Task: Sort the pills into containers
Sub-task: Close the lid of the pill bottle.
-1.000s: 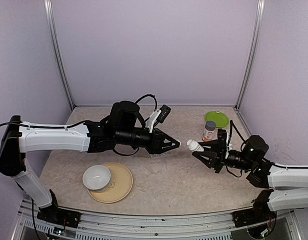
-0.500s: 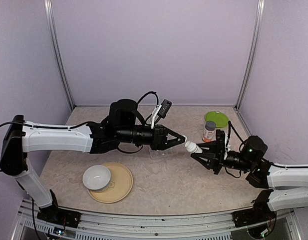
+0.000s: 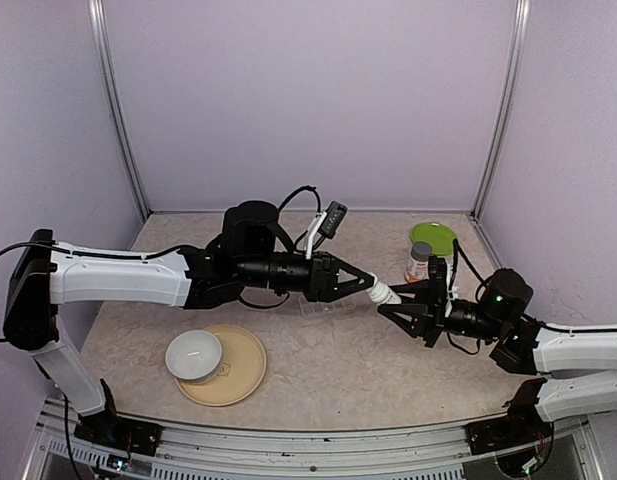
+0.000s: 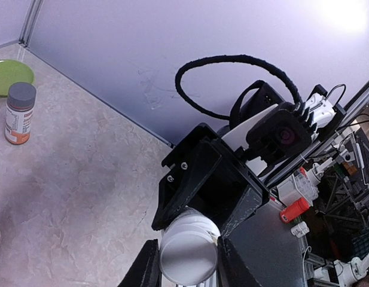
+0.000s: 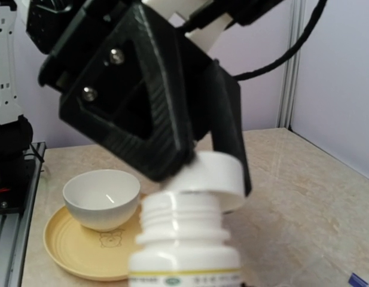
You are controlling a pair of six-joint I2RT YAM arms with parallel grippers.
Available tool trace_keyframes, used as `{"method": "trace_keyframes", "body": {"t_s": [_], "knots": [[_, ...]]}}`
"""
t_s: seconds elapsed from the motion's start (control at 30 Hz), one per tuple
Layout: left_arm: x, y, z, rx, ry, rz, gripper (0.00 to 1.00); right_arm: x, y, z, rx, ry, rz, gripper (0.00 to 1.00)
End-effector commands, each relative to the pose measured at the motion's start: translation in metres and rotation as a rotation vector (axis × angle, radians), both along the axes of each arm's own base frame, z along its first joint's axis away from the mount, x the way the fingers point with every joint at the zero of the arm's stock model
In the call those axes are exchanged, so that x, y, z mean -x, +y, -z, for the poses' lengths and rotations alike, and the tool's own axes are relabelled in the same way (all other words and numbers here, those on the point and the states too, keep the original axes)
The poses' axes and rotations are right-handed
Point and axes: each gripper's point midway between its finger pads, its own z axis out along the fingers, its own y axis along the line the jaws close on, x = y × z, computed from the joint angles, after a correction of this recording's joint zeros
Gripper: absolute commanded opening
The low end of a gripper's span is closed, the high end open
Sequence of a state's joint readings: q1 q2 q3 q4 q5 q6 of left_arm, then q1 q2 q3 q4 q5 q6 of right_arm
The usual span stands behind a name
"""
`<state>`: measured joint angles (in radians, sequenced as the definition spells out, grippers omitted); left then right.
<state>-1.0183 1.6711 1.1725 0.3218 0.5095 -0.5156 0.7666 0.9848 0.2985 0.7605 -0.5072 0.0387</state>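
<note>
Item 1, left gripper (image 3: 369, 286): centre of the top view, clamped on the cap (image 5: 208, 174) of the white bottle (image 5: 184, 248).

Item 2, cap: in the right wrist view it sits skewed over the threaded neck, with threads bare beneath it. I cannot tell whether it has caught the threads.

Item 3, right gripper (image 3: 400, 302): right of centre, closed around the bottle's body and holding it off the desk (image 3: 328, 372).

Step in hand, as I judge it: putting the cap back on. I would keep the right grip firm and motionless and push the left gripper's cap straight onto the neck along its axis. Pushing sideways could make the skewed cap bind or jolt the contents out.

Item 4, pill box (image 3: 323, 306): flat on the desk, just below and left of the meeting grippers in the top view. Its long axis appears to run left to right across the frame. The compartments are too faint to read.

Item 5, white bottle: its long axis runs from lower right to upper left, with the mouth toward the left gripper.

Item 6, pills: none visible; presumably inside the bottle.
</note>
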Motion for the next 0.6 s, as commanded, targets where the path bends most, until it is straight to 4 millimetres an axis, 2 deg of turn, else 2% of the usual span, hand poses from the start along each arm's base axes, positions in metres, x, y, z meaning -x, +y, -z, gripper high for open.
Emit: {"method": "trace_keyframes", "body": {"t_s": [0.0, 0.27, 0.57], "knots": [[0.006, -0.003, 0.000, 0.016, -0.007, 0.020, 0.26, 0.000, 0.005, -0.020, -0.043, -0.038, 0.000, 0.00], [0.017, -0.009, 0.008, 0.005, 0.022, 0.073, 0.26, -0.001, 0.004, -0.021, -0.047, -0.041, 0.011, 0.00], [0.008, -0.009, 0.020, -0.039, 0.043, 0.017, 0.26, -0.005, 0.000, -0.026, -0.054, -0.049, 0.045, 0.00]]}}
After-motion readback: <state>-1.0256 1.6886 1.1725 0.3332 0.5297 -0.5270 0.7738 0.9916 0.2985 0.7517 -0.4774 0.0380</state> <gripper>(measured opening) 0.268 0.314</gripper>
